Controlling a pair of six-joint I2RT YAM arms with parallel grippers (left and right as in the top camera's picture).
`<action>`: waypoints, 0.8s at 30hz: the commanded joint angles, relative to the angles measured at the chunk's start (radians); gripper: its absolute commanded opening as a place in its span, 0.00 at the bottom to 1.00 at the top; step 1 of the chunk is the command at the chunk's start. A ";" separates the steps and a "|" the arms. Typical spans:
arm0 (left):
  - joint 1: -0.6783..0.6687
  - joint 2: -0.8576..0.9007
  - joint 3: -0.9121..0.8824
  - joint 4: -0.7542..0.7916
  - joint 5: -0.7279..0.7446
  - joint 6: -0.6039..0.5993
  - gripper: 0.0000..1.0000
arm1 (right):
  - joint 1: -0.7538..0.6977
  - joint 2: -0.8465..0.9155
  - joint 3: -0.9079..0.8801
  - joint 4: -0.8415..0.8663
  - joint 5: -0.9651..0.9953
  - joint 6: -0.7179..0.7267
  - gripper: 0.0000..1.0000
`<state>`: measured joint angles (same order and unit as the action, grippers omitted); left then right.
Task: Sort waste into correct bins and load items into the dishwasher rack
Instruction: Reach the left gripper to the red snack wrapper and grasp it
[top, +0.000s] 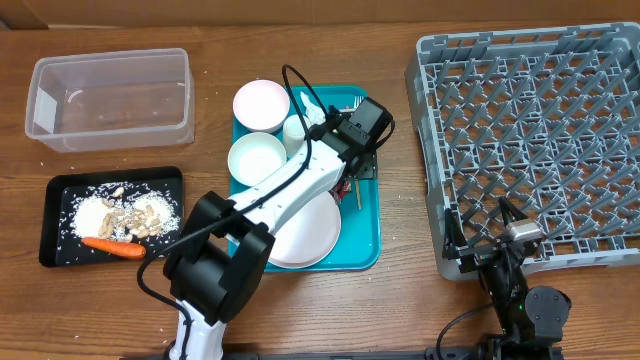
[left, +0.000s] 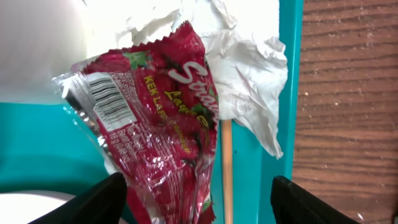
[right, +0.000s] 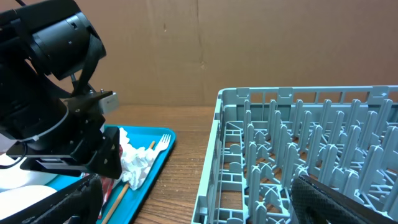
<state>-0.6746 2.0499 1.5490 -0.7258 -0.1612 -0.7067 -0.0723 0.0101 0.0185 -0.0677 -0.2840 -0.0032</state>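
Note:
My left gripper is open, low over the right side of the teal serving tray, with the red-and-white wrapper between its fingers. A crumpled white napkin and the thin wooden stick lie beside the wrapper. On the tray I see two pale bowls, a white cup, the white plate and the white fork. My right gripper is open and empty at the near left edge of the grey rack. The carrot and food scraps lie in the black tray.
The clear tub stands at the back left and holds nothing I can see. The left arm stretches across the teal tray. Crumbs are scattered on the wooden table around the black tray. A cardboard wall stands behind the table.

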 joint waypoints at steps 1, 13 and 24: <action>-0.006 0.056 -0.003 0.025 -0.029 0.008 0.77 | -0.004 -0.007 -0.010 0.006 0.003 -0.001 1.00; -0.006 0.073 -0.003 0.075 -0.033 0.065 0.54 | -0.004 -0.007 -0.010 0.006 0.003 -0.001 1.00; -0.009 0.075 -0.010 0.068 -0.032 0.110 0.38 | -0.004 -0.007 -0.010 0.006 0.003 -0.001 1.00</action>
<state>-0.6746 2.1155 1.5490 -0.6579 -0.1738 -0.6250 -0.0723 0.0101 0.0185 -0.0681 -0.2840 -0.0036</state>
